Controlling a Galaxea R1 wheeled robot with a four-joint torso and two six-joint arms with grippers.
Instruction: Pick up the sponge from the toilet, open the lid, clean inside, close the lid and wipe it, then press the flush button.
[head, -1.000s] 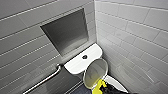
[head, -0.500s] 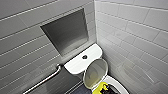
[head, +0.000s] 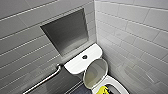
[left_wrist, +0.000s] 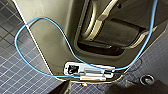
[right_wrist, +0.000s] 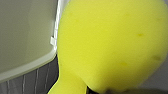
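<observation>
- the sponge (head: 104, 90) sits at the 6 o'clock edge of the head view, a bright yellow lump inside the open bowl of the toilet (head: 119, 86), at about 5 o'clock from the lid.
- the right claw (head: 108, 89) is closed around the sponge; in the right wrist view the sponge (right_wrist: 110, 42) looms very large and is squeezed to a narrow waist at one end, with a dark bit of the claw just beside that pinch.
- the lid (head: 96, 72) stands raised, tilted back toward the tank, its pale inner face turned to the bowl; its edge also shows beside the sponge in the right wrist view (right_wrist: 27, 62).
- the flush button (head: 84, 57) lies in the middle of the white tank top, at 11 o'clock from the lid, well apart from the sponge.
- a metal grab bar (head: 43, 79) runs along the wall at 8 o'clock from the tank.
- a recessed grey niche (head: 66, 32) is set in the tiled wall at 11 o'clock from the tank.
- the left wrist view looks across the robot's own grey body panel, with a blue cable (left_wrist: 37, 23) looping over it and a dark tiled floor (left_wrist: 15, 72) around it.
- the left claw: i cannot tell whether it is wide or narrow.
</observation>
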